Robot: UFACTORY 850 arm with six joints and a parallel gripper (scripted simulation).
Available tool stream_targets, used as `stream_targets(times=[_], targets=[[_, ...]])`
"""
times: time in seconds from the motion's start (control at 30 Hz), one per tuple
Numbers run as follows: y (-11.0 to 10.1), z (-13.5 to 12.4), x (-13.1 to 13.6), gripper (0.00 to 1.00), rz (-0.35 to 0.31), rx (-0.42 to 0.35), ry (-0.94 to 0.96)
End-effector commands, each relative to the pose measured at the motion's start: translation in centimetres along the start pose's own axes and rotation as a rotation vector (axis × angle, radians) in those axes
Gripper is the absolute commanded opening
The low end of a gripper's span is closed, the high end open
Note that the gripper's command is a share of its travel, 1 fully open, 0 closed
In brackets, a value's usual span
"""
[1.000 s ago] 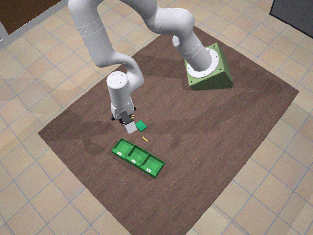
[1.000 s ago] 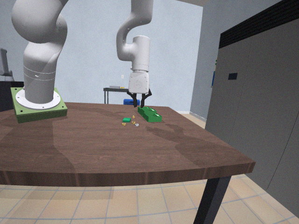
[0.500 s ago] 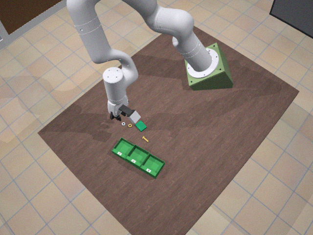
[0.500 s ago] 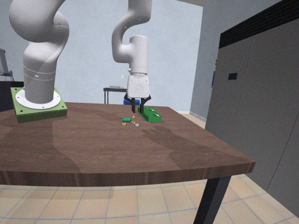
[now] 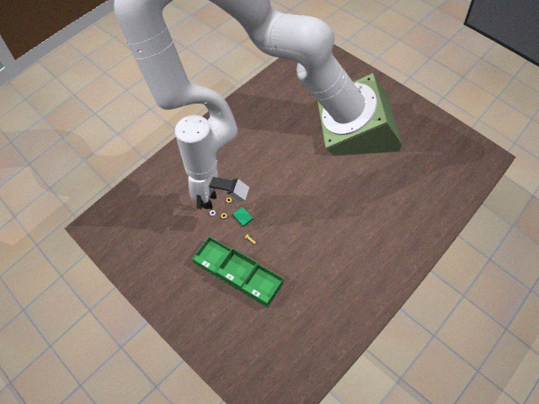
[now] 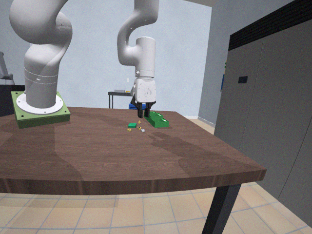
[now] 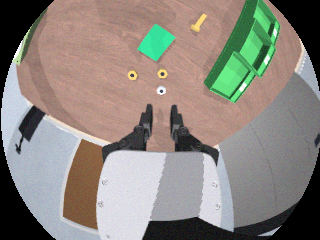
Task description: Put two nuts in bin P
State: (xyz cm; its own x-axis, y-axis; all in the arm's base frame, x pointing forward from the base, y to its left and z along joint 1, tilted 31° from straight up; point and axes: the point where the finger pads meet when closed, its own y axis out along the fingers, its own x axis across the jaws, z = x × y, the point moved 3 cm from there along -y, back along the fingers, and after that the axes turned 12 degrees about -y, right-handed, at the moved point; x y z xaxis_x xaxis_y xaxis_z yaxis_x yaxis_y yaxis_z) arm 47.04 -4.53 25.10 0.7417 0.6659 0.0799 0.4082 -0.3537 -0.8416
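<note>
Three nuts lie on the brown table: a silver nut [image 5: 211, 212] [image 6: 143, 130] [image 7: 160, 91], a yellow nut [image 5: 223, 215] [image 6: 139, 127] [image 7: 162, 74] right beside it, and a second yellow nut [image 5: 228, 199] [image 6: 129, 129] [image 7: 132, 75] a little apart. My gripper [image 5: 204, 203] [image 6: 143, 115] [image 7: 161, 111] hangs low over the table, just short of the silver nut. Its fingers are partly open with nothing between them. A row of three green bins [image 5: 275, 292] [image 6: 156, 123] [image 7: 223, 83] stands nearby. Each bin has a small white label that I cannot read.
A flat green block [image 5: 242, 215] [image 6: 131, 125] [image 7: 156, 43] lies next to the nuts. A yellow bolt [image 5: 250, 238] [image 6: 139, 122] [image 7: 198, 24] lies between the block and the bins. The arm's green base [image 5: 370, 139] [image 6: 40, 118] stands at the far corner.
</note>
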Motion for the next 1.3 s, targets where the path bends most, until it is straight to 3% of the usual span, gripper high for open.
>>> stream_targets(times=[0.0, 0.93, 1.27], targets=[[0.0, -0.1, 0.1, 0.30, 0.017, 0.020, -0.023], [0.0, -0.1, 0.1, 0.30, 0.017, 0.020, -0.023], [3.2, 0.0, 0.1, 0.30, 0.017, 0.020, -0.023]])
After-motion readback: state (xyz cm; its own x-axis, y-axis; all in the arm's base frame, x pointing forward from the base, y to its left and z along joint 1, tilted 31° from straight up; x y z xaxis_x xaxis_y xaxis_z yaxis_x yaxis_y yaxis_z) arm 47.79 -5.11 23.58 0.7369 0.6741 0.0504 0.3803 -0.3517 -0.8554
